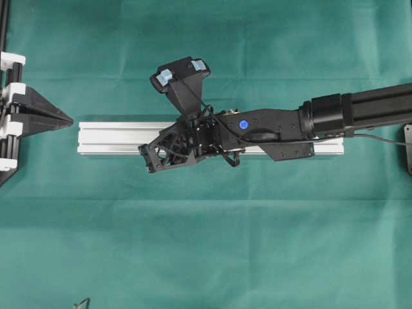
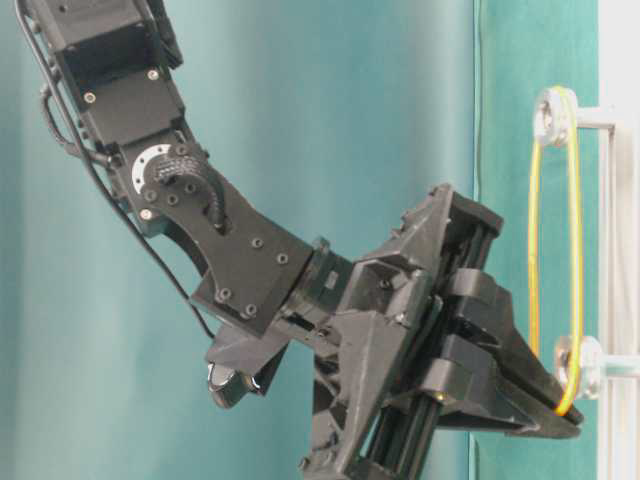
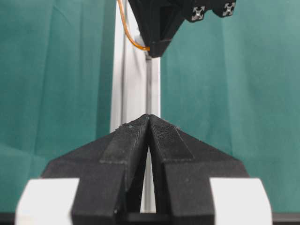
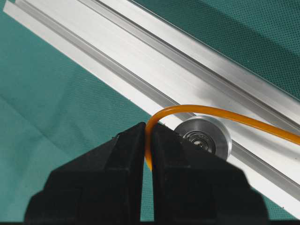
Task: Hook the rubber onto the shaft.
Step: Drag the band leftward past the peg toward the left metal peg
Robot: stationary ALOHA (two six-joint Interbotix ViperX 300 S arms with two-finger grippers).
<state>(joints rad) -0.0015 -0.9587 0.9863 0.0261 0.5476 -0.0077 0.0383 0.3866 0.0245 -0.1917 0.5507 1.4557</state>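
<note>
Right gripper (image 4: 147, 140) pinches the orange rubber band (image 4: 220, 115) between its closed jaws, just beside the silver pulley (image 4: 202, 136) on the aluminium rail (image 4: 140, 70). From the pinch the band curls over the pulley's top and runs away along the rail to a far pulley (image 2: 553, 115), its long axis following the rail. Left gripper (image 3: 149, 136) is shut and empty, well apart at the rail's far end.

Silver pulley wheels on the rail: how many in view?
2. In the table-level view, an upper wheel and a lower wheel, only the upper one carrying the thin orange rubber band. Others may be hidden.
</note>
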